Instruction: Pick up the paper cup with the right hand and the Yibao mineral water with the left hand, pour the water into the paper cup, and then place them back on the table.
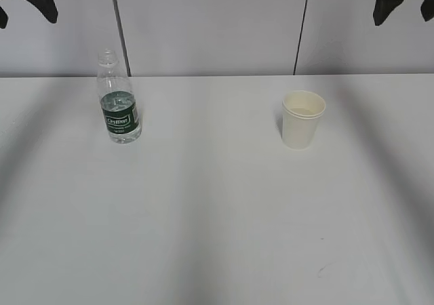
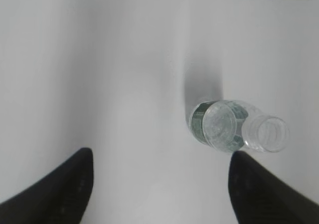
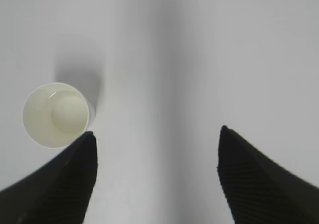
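Note:
The Yibao mineral water bottle (image 1: 119,105), clear with a dark green label and no cap, stands upright on the white table (image 1: 217,210) at the left. The cream paper cup (image 1: 302,119) stands upright at the right. My left gripper (image 2: 159,157) is open and empty, high above the table; the bottle (image 2: 229,127) lies ahead and to the right, just past the right fingertip. My right gripper (image 3: 157,134) is open and empty, high above the table; the cup (image 3: 56,114) sits by the left fingertip. In the exterior view only dark arm parts show at the top corners.
Grey wall panels with dark seams (image 1: 119,27) stand behind the table's far edge. Long soft arm shadows cross the tabletop. A tiny dark speck (image 1: 321,272) lies near the front right.

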`<state>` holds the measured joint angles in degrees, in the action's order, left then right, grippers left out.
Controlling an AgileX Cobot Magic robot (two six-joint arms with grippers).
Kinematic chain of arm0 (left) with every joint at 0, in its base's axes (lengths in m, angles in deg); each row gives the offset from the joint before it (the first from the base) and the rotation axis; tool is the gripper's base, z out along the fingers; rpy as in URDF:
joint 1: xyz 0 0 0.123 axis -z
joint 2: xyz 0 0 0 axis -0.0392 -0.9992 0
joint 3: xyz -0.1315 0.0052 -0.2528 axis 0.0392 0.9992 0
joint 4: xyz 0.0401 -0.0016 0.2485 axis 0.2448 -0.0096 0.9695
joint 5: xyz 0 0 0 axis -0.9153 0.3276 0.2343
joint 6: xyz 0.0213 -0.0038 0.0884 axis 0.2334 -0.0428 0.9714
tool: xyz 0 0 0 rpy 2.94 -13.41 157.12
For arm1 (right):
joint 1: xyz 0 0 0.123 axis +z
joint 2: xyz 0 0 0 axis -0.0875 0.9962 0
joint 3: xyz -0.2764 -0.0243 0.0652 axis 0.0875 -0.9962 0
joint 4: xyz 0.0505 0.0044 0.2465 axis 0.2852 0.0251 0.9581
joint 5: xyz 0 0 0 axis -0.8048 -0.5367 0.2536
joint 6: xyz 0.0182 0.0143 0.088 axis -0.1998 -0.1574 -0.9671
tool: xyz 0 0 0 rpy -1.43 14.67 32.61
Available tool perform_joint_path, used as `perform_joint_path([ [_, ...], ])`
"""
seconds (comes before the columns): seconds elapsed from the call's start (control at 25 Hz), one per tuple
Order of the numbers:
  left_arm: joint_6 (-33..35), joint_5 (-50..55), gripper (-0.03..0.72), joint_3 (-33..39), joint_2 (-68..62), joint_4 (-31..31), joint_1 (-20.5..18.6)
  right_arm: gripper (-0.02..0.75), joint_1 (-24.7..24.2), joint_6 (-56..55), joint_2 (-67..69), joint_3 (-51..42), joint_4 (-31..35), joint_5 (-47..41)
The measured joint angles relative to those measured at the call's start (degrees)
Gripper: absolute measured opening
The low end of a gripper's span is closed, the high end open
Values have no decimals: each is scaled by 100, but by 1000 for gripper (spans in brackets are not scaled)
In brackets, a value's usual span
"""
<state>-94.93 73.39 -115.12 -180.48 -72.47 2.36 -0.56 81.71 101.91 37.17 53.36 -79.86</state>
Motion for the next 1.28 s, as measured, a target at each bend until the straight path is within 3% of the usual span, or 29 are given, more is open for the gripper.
perform_joint_path([
  [0.32,267,5,497,156,94,-130,0,548,0,27,-89,0,130,-84],
  [0.56,349,5,494,1331,745,21,0,509,0,27,-856,-524,242,-77],
  [1.28,355,11,490,4640,4455,93,0,501,0,38,-4560,-3980,676,-108],
])
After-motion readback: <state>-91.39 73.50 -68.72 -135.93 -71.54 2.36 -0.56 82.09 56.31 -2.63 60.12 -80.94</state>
